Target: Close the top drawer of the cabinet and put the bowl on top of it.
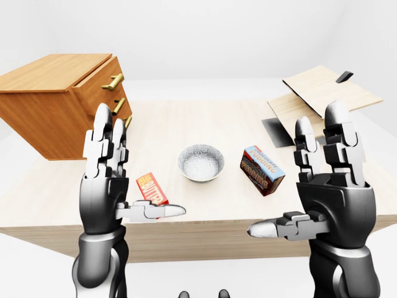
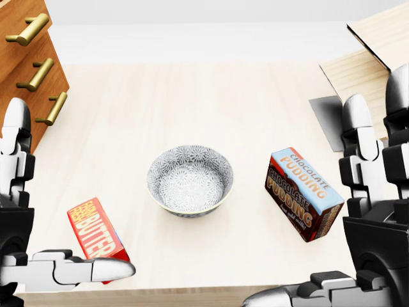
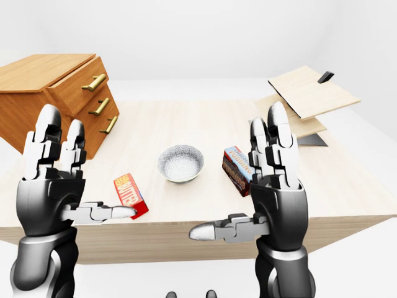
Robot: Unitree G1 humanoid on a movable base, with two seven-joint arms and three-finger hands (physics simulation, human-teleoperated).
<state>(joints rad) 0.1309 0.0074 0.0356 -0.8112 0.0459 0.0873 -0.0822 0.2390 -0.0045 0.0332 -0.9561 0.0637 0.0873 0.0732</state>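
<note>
Left-eye view, 1 table (image 1: 205,115). Cabinet (image 1: 53,108) at its left end with 3 drawers, the top drawer (image 1: 99,79) standing out past the 2 below. Bowl (image 2: 190,181) upright near the table's middle. Butter box (image 2: 96,233) lies to its left and pudding box (image 2: 303,192) to its right, neither touching it. Left hand (image 1: 102,192) and right hand (image 1: 335,198) are raised at the view's bottom, fingers close together, thumbs pointing inward, holding nothing.
</note>
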